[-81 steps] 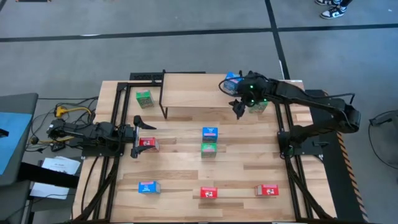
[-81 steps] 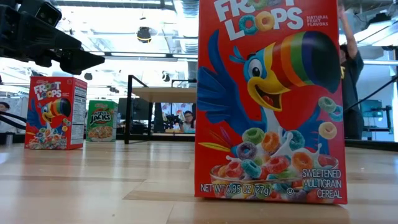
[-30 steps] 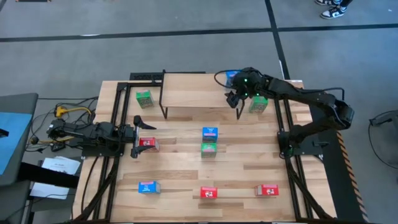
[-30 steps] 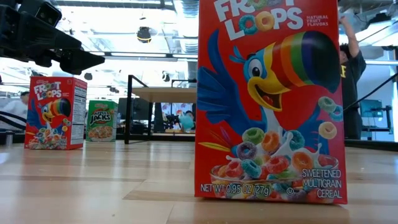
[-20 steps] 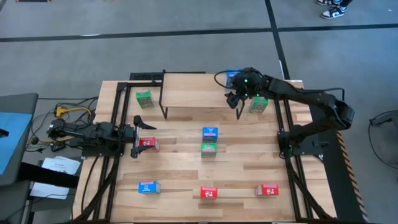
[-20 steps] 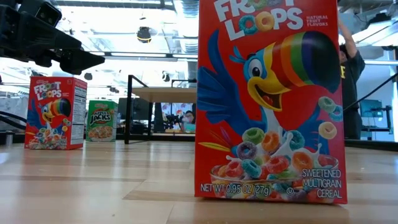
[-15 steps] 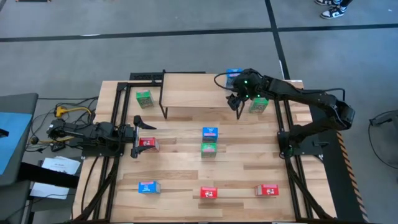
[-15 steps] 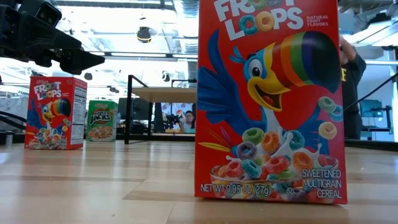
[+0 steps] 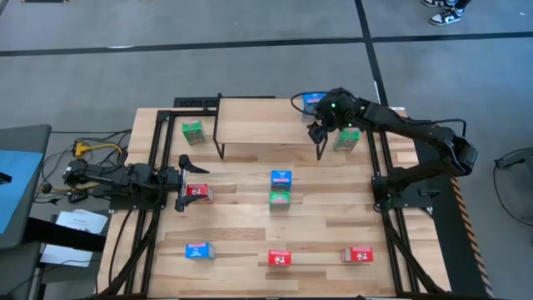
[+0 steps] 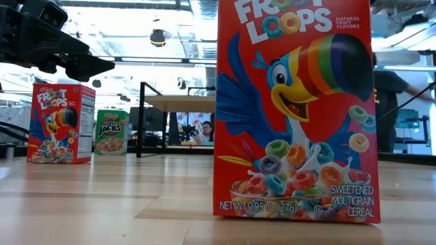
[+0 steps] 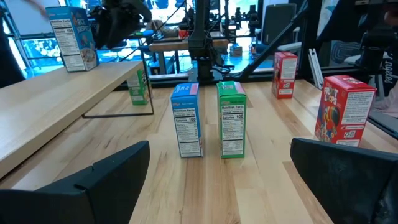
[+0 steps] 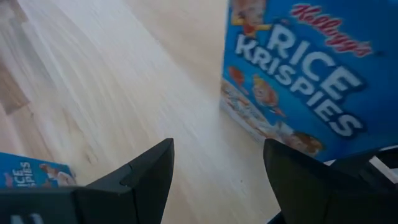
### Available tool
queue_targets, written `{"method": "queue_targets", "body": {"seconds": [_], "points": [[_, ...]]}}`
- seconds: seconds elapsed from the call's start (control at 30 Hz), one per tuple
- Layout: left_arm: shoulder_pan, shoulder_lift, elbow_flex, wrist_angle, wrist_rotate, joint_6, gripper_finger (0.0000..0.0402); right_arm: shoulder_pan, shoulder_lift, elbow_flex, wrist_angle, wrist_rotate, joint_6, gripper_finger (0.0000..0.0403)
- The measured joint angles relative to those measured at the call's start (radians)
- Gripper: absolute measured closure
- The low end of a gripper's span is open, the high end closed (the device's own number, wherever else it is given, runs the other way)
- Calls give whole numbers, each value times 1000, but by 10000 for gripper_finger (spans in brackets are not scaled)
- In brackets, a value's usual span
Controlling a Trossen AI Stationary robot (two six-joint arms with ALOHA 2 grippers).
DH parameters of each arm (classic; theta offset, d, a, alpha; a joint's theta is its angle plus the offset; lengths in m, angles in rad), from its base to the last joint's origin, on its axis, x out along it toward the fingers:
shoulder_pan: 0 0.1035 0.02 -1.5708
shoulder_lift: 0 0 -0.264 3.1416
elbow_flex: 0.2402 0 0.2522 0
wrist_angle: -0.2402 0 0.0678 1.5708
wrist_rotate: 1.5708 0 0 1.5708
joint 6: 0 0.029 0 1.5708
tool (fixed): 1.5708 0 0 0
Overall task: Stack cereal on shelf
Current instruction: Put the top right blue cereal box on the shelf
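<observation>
The right gripper (image 9: 319, 132) has drawn back, fingers apart and empty, from the small blue printed cereal box (image 9: 313, 101) now standing on the low light-wood shelf (image 9: 258, 121), while the left gripper (image 9: 188, 183), open, waits left of it above the slatted wooden tabletop (image 9: 241, 225).

Even, diffuse overhead light falls on the counter (image 9: 250, 221) in the high view; shadows beneath the shelf (image 9: 266, 121) are short and soft. In the low view, ceiling lamps (image 10: 159, 37) and bright windows behind the shelf wash out the background, leaving the left arm above the counter in near silhouette; the nearest red box (image 10: 294, 109) is sharp and evenly lit. The left wrist view carries blue-tinted glare behind the shelf. In the right wrist view, the blue box (image 12: 298, 74) and the board under it are softened by blur.
</observation>
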Motion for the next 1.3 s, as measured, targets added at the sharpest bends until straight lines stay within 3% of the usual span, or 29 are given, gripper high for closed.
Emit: {"method": "queue_targets", "body": {"seconds": [0.9,1.3], "points": [[0,0,0,0,0,0,22,20,0,0,60,25,59,131],[0,0,0,0,0,0,22,47,0,0,109,132,155,131]]}}
